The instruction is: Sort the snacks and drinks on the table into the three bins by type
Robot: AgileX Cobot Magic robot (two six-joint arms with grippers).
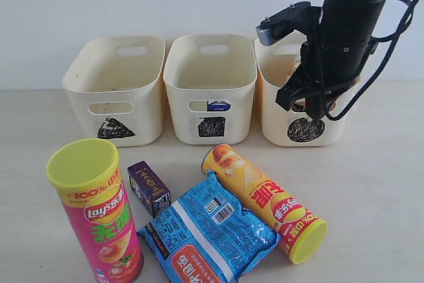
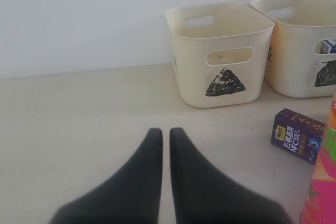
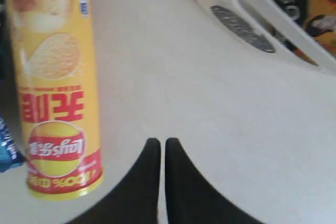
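The yellow-red tube (image 1: 265, 200) lies on its side on the table (image 1: 371, 183), lid towards the front, and is the unsorted snack nearest the right gripper (image 1: 313, 105); the right wrist view shows it (image 3: 52, 77) just off to one side of that gripper (image 3: 159, 142), whose fingers are pressed nearly together with nothing between them. The arm hangs in front of the circle bin (image 1: 271, 120), where an orange-black bag (image 3: 320, 3) shows through the handle slot; so the step in hand looks like the start of a fresh pick. The next move calls for the jaws to spread wide, come across the tube's body and close firmly (a lying tube may roll away). The blue bag (image 1: 209, 233) sits against or just beside the tube's flank, I cannot tell which, and could get nipped or dragged. Further out, the purple carton (image 1: 150, 188) and the upright pink tube (image 1: 96, 210) wait near the front left. A blue-and-white carton (image 1: 218, 105) shows through the slot of the square bin (image 1: 179, 114), so the purple one probably belongs there; the tubes perhaps go to the triangle bin (image 1: 142, 120). The left gripper (image 2: 161, 132) is held well above bare table, fingers likewise drawn together and empty.
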